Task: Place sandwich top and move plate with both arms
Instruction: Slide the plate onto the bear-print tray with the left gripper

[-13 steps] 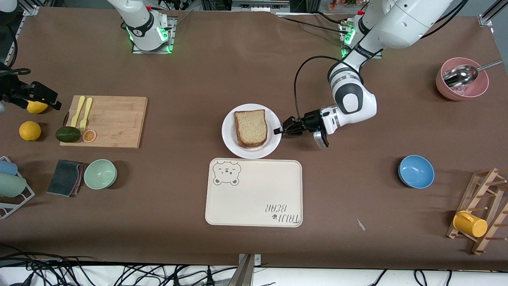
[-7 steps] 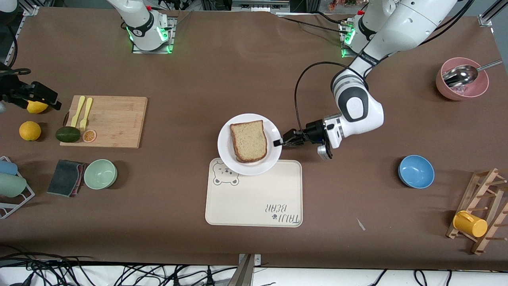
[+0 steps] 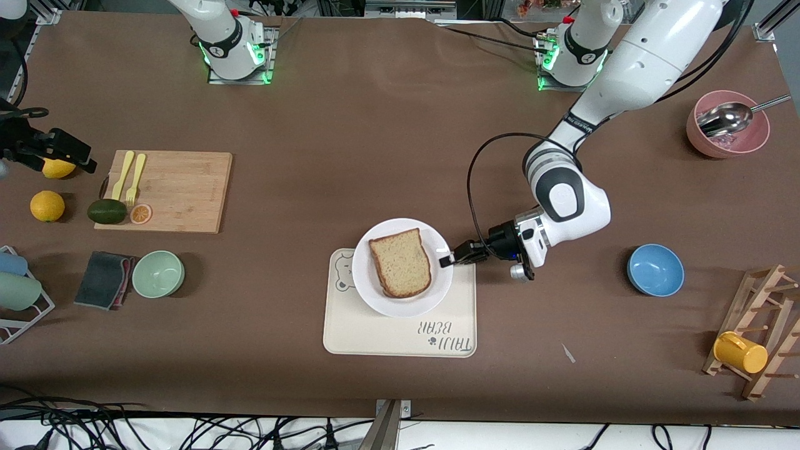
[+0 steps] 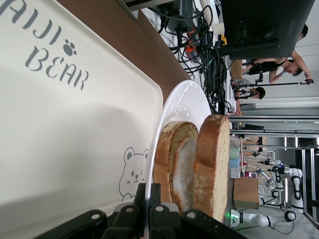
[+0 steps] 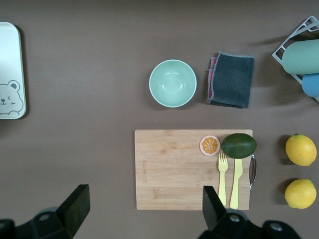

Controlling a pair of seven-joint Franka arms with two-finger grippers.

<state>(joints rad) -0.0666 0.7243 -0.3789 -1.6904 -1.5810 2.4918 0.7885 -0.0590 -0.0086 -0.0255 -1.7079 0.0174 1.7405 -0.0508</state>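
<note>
So the cream bear tray (image 3: pixel 400 325) sits nearest the front camera, and the plate (image 3: pixel 375 294) is over its farther half, hiding most of the bear drawing. The sandwich top (image 3: pixel 400 262) caps the stack on the plate. The left gripper (image 3: pixel 447 260) is pinched tight on the plate's rim at the edge toward the left arm's end; the left wrist view shows the fingers (image 4: pixel 141 209) clamping that rim. The right gripper (image 5: pixel 144 209) waits spread wide over the cutting board (image 3: pixel 169 190).
</note>
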